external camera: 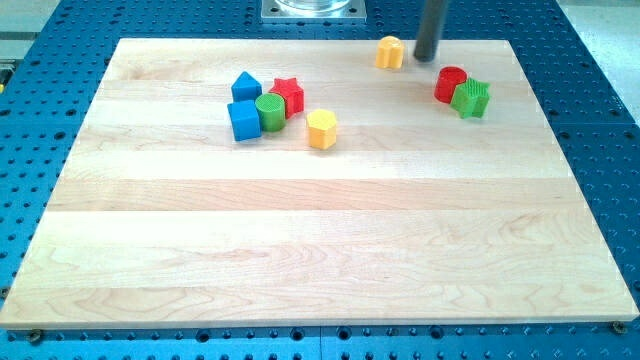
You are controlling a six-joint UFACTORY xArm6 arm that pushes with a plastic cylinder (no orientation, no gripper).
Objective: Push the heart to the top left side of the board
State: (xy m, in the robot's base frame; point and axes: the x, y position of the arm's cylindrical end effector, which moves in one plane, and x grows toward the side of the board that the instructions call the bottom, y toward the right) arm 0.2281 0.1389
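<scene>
The yellow heart [389, 52] lies near the board's top edge, a little right of the middle. My tip [425, 57] stands just to the heart's right, a small gap away, also near the top edge. The dark rod rises from it out of the view's top.
A cluster sits left of centre: a blue triangular block [246, 87], a blue cube [243, 120], a green cylinder [270, 111] and a red star [288, 94]. A yellow hexagon [322, 129] lies right of them. A red cylinder [450, 84] and a green star [471, 98] touch at the upper right.
</scene>
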